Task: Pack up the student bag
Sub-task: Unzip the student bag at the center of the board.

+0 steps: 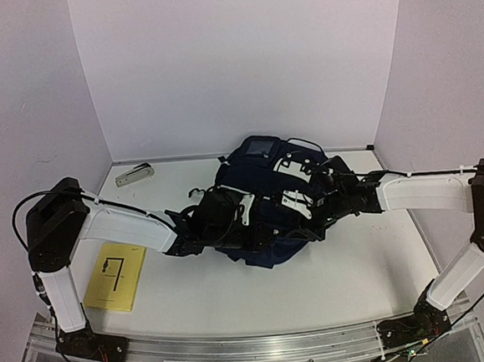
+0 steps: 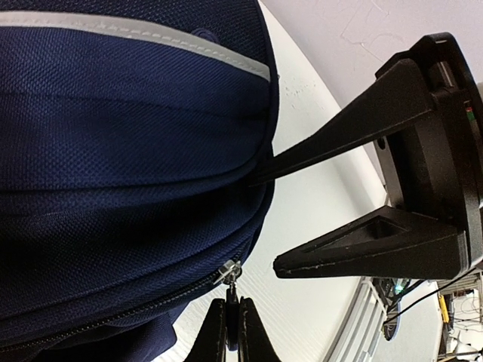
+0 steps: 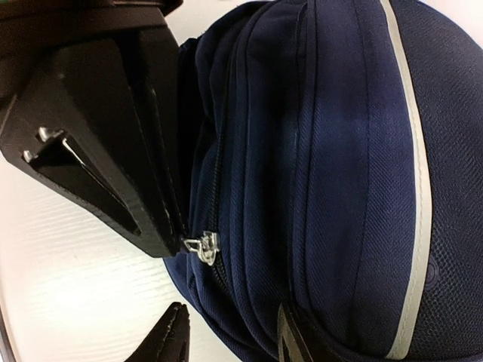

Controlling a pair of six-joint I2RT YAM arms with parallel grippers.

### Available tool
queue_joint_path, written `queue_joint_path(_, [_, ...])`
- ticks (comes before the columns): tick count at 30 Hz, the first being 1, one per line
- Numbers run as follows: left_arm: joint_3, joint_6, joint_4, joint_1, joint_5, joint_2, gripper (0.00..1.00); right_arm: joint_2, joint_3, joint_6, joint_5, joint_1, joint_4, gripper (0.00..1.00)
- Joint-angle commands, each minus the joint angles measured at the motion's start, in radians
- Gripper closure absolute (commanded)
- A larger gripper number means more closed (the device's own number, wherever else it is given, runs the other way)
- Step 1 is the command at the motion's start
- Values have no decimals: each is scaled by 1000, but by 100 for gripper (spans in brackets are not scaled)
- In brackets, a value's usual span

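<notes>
Left claw (image 2: 232, 320) pinches zip pull (image 2: 230, 277); student bag (image 1: 265, 208) top points away.

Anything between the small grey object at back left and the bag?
Nothing: just bare white table between the grey object and the student bag, clear in the top view.

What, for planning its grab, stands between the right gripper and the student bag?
Nothing visible: the open right gripper has one fingertip at the student bag. The left gripper, shut on the zip pull, is close by.
</notes>
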Motion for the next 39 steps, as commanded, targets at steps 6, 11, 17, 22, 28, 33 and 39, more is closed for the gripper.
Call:
queue_joint_path(6, [-16, -28, 96, 8, 61, -69, 100, 35, 34, -36, 107, 17, 81, 61])
queue_joint_path(11, [-17, -22, 72, 9, 53, -85, 100, 39, 35, -19, 169, 17, 100, 72])
queue_joint_path(17, [-9, -21, -54, 22, -12, -120, 100, -38, 24, -5, 227, 17, 97, 100])
queue_joint_path(22, [-35, -29, -172, 56, -88, -170, 100, -91, -19, -29, 269, 15, 88, 100])
queue_joint_path(28, [-88, -19, -278, 123, -174, -249, 100, -140, -45, -34, 292, 13, 71, 100])
queue_joint_path(33, [-95, 14, -318, 207, -204, -285, 100, -165, -36, -16, 301, 4, 49, 100])
queue_joint_path(39, [-87, 55, -302, 307, -199, -273, 100, -203, -15, 32, 291, -29, 25, 100])
